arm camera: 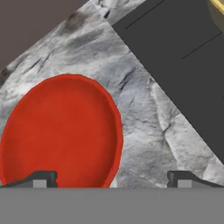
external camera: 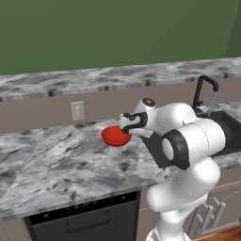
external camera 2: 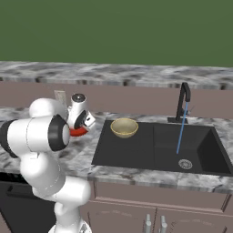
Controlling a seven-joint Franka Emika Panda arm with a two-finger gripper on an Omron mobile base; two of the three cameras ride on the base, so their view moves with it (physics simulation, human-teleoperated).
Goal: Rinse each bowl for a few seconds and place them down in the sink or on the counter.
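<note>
From the left base view, the glossy red bowl (external camera: 116, 136) sits on the marbled grey-and-white counter (external camera: 61, 160), just left of the matte black sink (external camera: 225, 128), with the gripper (external camera: 126, 128) hovering at its right rim. An arched black faucet (external camera: 203, 92) pours a thin blue stream of water (external camera: 212, 104). From the right base view, the tan bowl (external camera 2: 124, 128), round and shallow, rests on the flat left part of the rectangular basin; the round silver drain (external camera 2: 184, 164) lies under the stream, and a sliver of the red bowl shows behind the white hand. From the hand view, the smooth red bowl fills the lower left on veined stone, beside the sink's straight dark edge; the two dark fingertips (arm camera: 41, 178) stand spread wide apart, grasping nothing, one over the bowl's inside, the other over bare counter.
</note>
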